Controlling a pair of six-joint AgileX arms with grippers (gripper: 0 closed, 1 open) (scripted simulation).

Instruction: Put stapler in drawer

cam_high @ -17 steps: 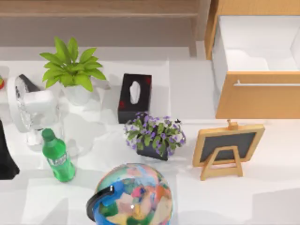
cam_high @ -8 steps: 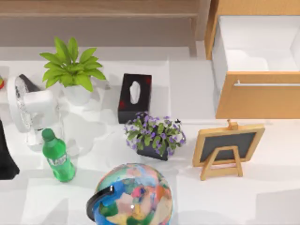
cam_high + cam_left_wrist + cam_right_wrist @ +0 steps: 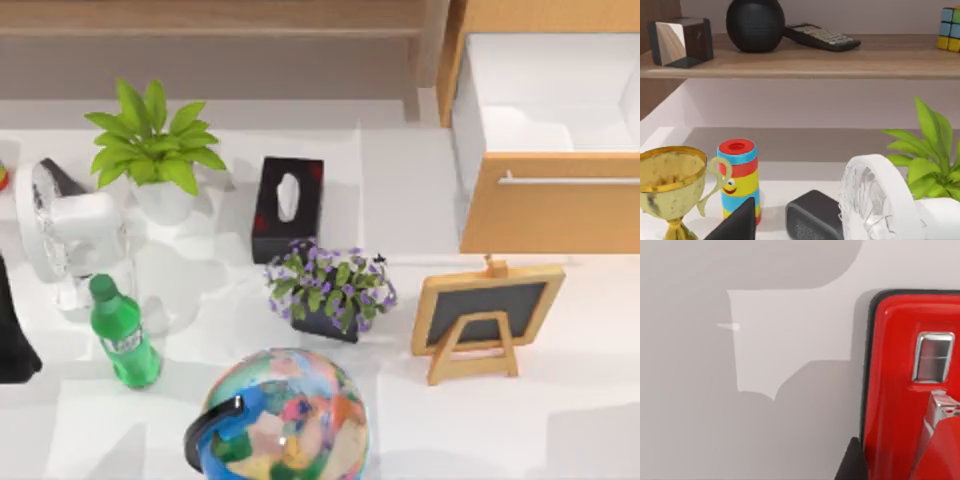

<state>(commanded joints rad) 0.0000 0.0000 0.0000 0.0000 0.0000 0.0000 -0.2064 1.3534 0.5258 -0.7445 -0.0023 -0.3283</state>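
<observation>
A red stapler [image 3: 900, 390] with a black rim and a silver metal part lies on a pale grey surface, seen close up in the right wrist view. A dark part of my right gripper [image 3: 852, 467] shows right beside its edge. The drawer [image 3: 550, 215] stands pulled open at the top view's upper right. It has a light wooden front, a thin silver bar handle [image 3: 570, 180] and white inner walls. A black part of my left arm [image 3: 15, 335] sits at the top view's left edge. A dark bit of my left gripper [image 3: 737, 225] shows in the left wrist view.
On the table stand a globe [image 3: 285, 420], a purple flower pot [image 3: 330, 290], a black tissue box [image 3: 288, 205], a chalkboard easel [image 3: 485, 315], a green bottle [image 3: 122, 335], a white fan [image 3: 70, 235] and a leafy plant [image 3: 155, 150]. A gold trophy [image 3: 670, 185] and a striped can [image 3: 738, 175] stand near the left gripper.
</observation>
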